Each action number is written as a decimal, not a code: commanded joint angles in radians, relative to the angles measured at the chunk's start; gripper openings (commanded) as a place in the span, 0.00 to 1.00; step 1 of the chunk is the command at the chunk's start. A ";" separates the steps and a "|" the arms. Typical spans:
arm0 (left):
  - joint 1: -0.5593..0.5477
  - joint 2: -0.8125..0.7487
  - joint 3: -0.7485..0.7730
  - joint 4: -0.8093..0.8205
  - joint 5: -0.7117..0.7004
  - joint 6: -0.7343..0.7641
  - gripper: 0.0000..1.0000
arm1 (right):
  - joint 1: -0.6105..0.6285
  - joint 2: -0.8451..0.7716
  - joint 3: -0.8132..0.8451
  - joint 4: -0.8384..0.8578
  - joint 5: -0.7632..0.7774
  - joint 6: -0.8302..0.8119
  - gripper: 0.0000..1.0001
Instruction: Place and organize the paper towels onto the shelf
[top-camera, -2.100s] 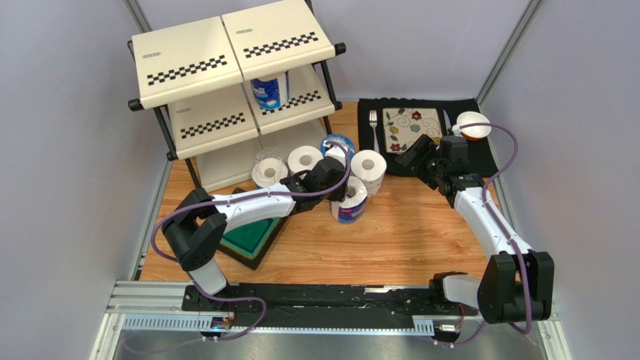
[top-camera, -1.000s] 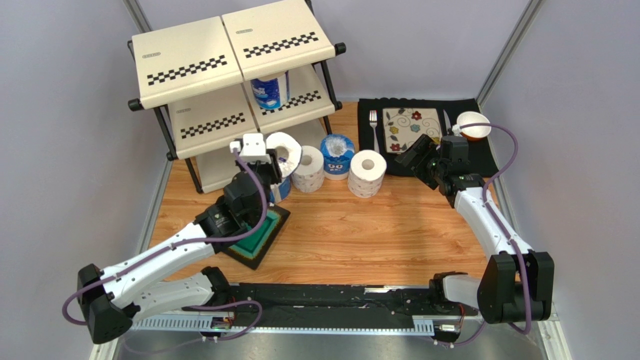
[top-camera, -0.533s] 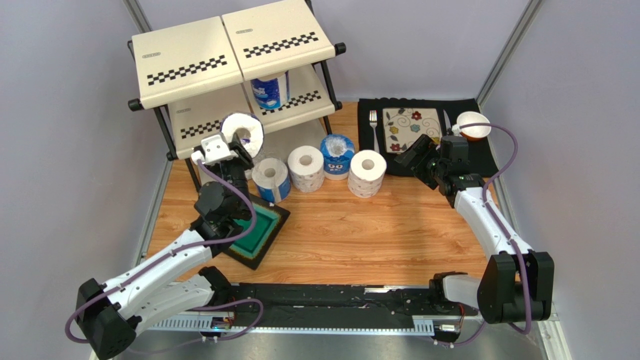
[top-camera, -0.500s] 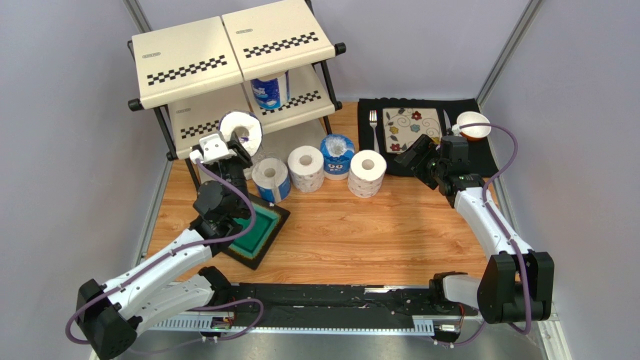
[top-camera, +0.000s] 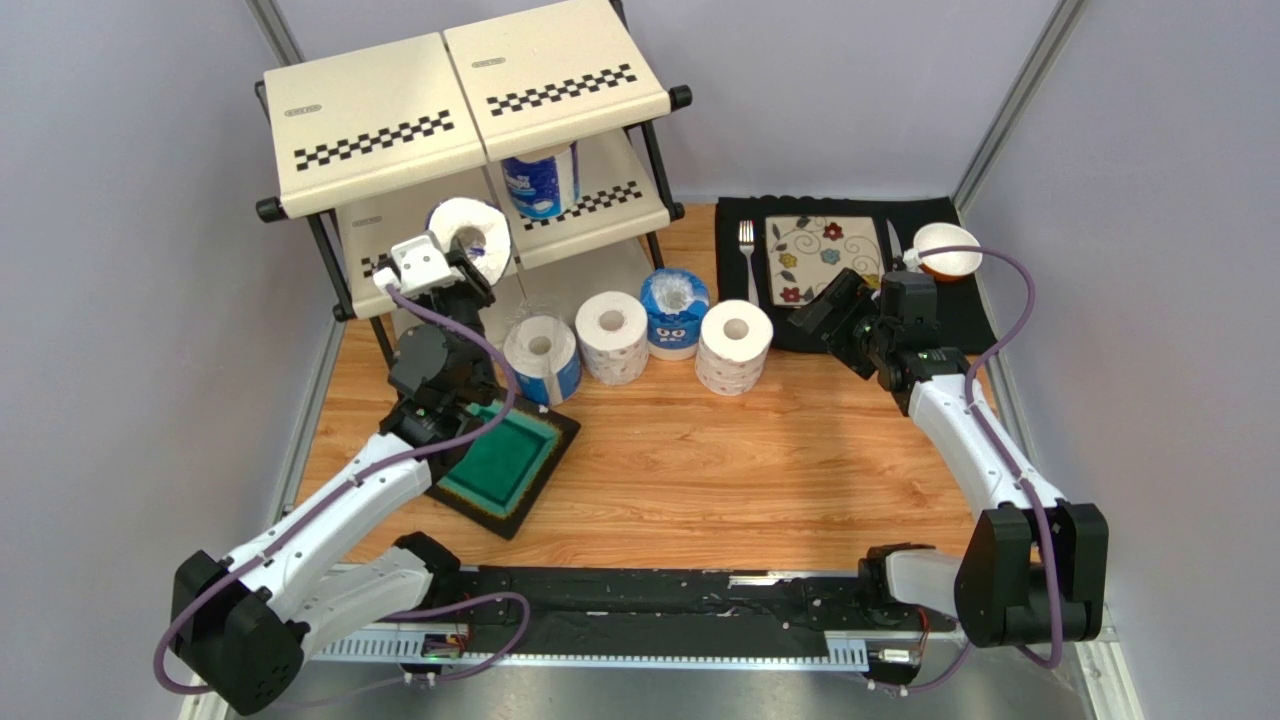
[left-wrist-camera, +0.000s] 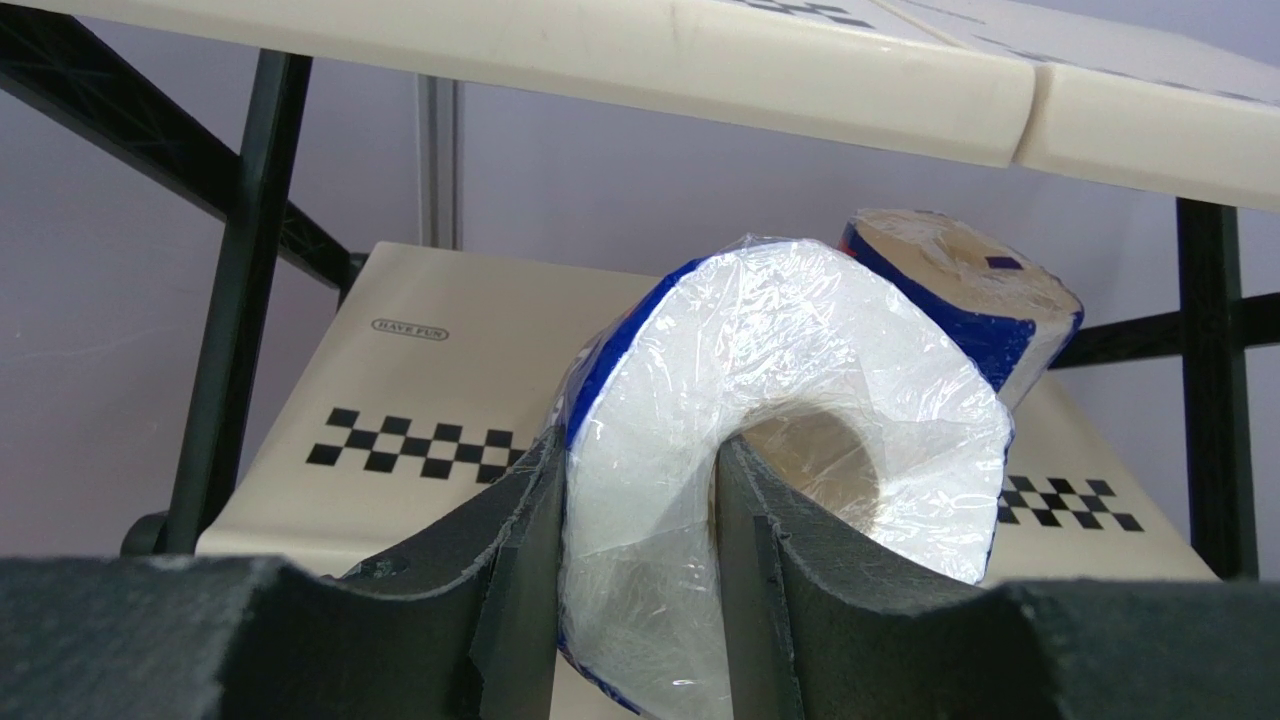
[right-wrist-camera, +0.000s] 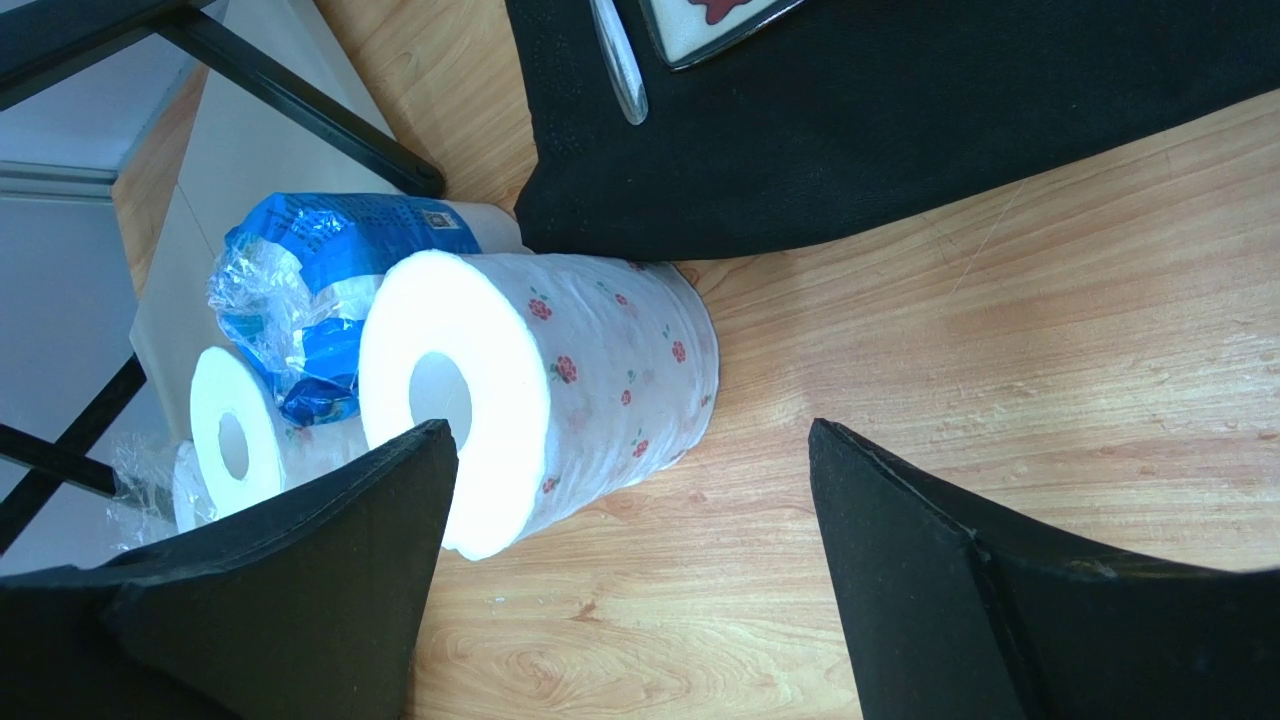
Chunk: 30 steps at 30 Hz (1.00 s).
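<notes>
One roll shelved, one in the air, four on the table

- Left tool (left-wrist-camera: 639, 458) is clenched on a blue-wrapped roll (top-camera: 478, 233), one finger inside the core and the other outside, pinching the wall.
- Held roll is tipped on its side, just in front of the left panel (top-camera: 361, 225) of the middle tier. It isn't set down yet.
- Shelf (top-camera: 376, 120) stands at the table's (top-camera: 721, 465) far-left corner. Shelved roll (top-camera: 538, 180) is upright on the middle tier's right panel, close behind the held one in the wrist view.
- Four rolls stand in a row on the table just in front of the shelf foot, running toward the far-right corner:
  - blue-printed roll (top-camera: 541, 356)
  - floral roll (top-camera: 612, 333)
  - crumpled-wrap roll (top-camera: 675, 305)
  - floral roll (top-camera: 736, 342)
- Right tool (top-camera: 824, 312) is released, jaws wide and holding nothing. It sits low by the near-left corner of the black placemat (top-camera: 962, 315), facing the nearer floral roll.
- Not in play: green tray (top-camera: 504, 465) near the left edge, and the plate (top-camera: 824, 255), fork (top-camera: 747, 240) and bowl (top-camera: 944, 248) on the placemat.

My read on status: about a sixth done, with the second placement imminent. What's left is setting this roll down, then four more picks plus tidying. With a core pinch the roll arrives lying over, so it likely needs standing up before release or it may roll on the panel. The right tool looks lined up for the nearer floral roll next.
</notes>
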 joint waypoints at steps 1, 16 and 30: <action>0.047 0.004 0.075 0.028 0.072 -0.058 0.19 | -0.004 -0.003 0.006 0.033 -0.011 0.012 0.91; 0.179 0.106 0.152 -0.046 0.195 -0.205 0.19 | -0.004 0.003 0.011 0.033 -0.017 0.013 0.91; 0.239 0.167 0.190 -0.067 0.241 -0.245 0.18 | -0.007 0.002 0.011 0.036 -0.025 0.018 0.91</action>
